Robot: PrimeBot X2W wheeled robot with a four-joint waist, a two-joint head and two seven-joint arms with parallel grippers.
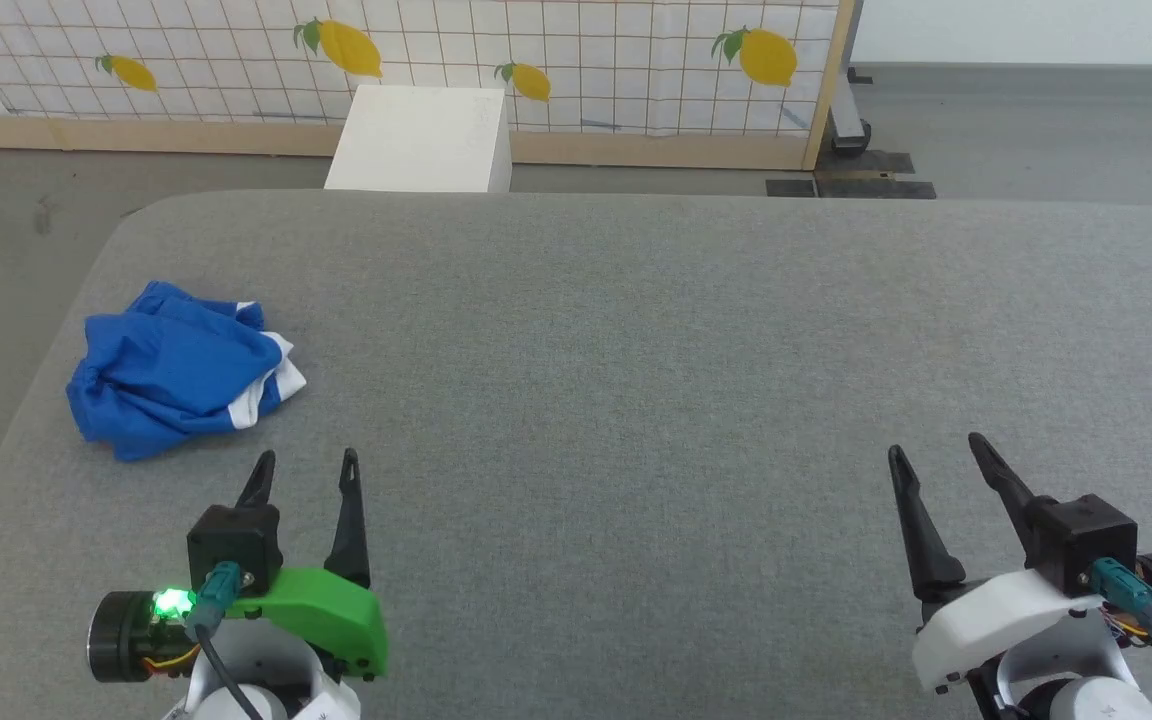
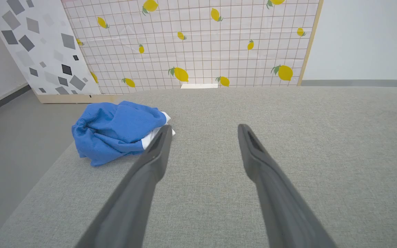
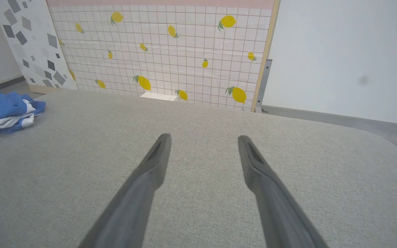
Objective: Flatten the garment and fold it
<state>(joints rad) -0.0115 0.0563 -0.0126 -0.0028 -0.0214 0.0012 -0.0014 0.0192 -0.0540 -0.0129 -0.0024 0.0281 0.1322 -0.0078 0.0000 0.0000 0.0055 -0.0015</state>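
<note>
One crumpled garment [image 1: 181, 372] near splayed left tool [image 1: 307, 457].

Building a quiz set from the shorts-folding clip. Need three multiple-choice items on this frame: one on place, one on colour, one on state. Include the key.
1. Where do the shorts lie on the grey table?
A. Near its left edge, ahead of the left gripper
B. At its centre
C. At its far right corner

2. What colour is the trim on the shorts?
A. Red
B. White
C. Yellow

3. What state are the shorts in?
A. Folded flat
B. Crumpled in a heap, untouched
C. Lifted off the table

Key:
1 A: the head view shows them by the left edge, just beyond the left gripper's fingers.
2 B: white stripes show on the blue cloth.
3 B: the cloth is bunched up, and the left gripper and right gripper are both open and apart from it.
</note>
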